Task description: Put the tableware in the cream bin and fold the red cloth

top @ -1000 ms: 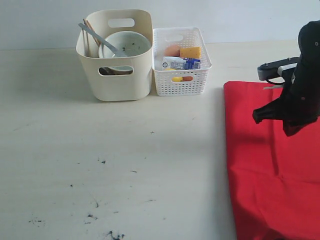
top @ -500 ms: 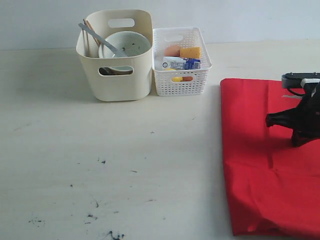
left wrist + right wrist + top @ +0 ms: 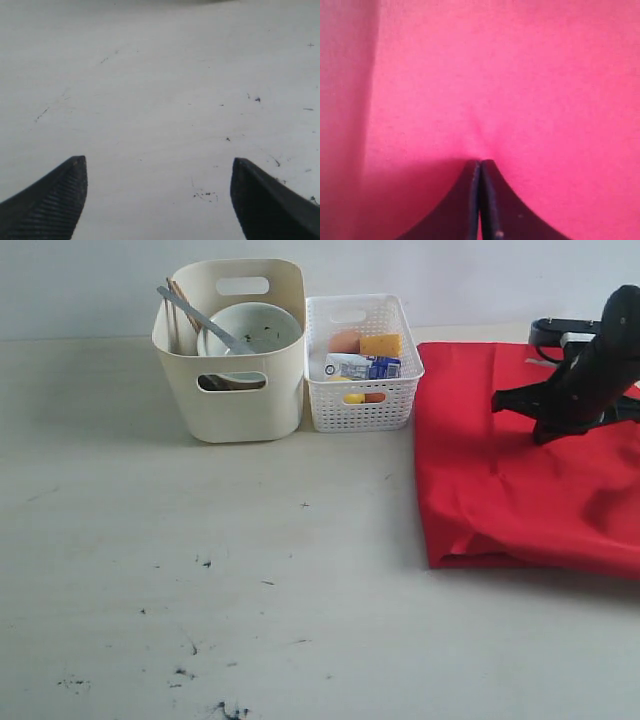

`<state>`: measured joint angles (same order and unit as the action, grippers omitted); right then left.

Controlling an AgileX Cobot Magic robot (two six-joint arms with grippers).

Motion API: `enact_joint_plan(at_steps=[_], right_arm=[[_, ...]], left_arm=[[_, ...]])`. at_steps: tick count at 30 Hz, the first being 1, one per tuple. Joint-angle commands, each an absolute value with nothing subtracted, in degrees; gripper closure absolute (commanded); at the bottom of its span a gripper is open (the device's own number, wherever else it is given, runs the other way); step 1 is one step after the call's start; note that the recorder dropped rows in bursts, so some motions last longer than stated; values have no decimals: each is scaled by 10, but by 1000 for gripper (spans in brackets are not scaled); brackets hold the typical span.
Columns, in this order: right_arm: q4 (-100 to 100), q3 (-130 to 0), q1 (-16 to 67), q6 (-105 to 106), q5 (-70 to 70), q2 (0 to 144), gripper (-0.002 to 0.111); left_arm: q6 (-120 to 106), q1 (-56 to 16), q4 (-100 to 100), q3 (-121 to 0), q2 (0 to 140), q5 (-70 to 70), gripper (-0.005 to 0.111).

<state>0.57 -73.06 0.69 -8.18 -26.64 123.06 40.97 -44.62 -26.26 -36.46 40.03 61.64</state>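
Observation:
The red cloth (image 3: 500,480) lies folded at the right of the table, its rounded fold edge facing the front. My right gripper (image 3: 543,432) sits low over its far part and is shut on a pinch of the red cloth (image 3: 485,100), which puckers at the tips (image 3: 481,163). The cream bin (image 3: 235,410) stands at the back left. It holds the pale speckled bowl (image 3: 262,325), the wooden chopsticks (image 3: 178,292) and a grey metal handle (image 3: 195,318). My left gripper (image 3: 157,160) hangs open over bare table and does not show in the exterior view.
A white lattice basket (image 3: 362,405) with food items and a carton stands right of the cream bin, its corner almost touching the cloth. The pale tabletop (image 3: 250,570) carries small dark specks. A wall runs along the back.
My right gripper has slid the whole cloth toward the back. The cloth no longer reaches the front edge; it lies farther back and its left side has shifted toward the basket.

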Motion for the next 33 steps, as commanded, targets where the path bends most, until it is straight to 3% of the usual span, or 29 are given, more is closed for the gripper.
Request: enact_joint_plan(at_steps=[1,20,33], right_arm=[[4,-790,6,-75,-333,1320,108],[-104,-1114,7,8,-482,1447,108],[-88,-1142,7,-77,-542,1258,108]], left_arm=[[407,-445,-262,-364,397,618,31],[407,-445,-262,-364,397,618,31],[407,-445,-265,-364,397,533,31]])
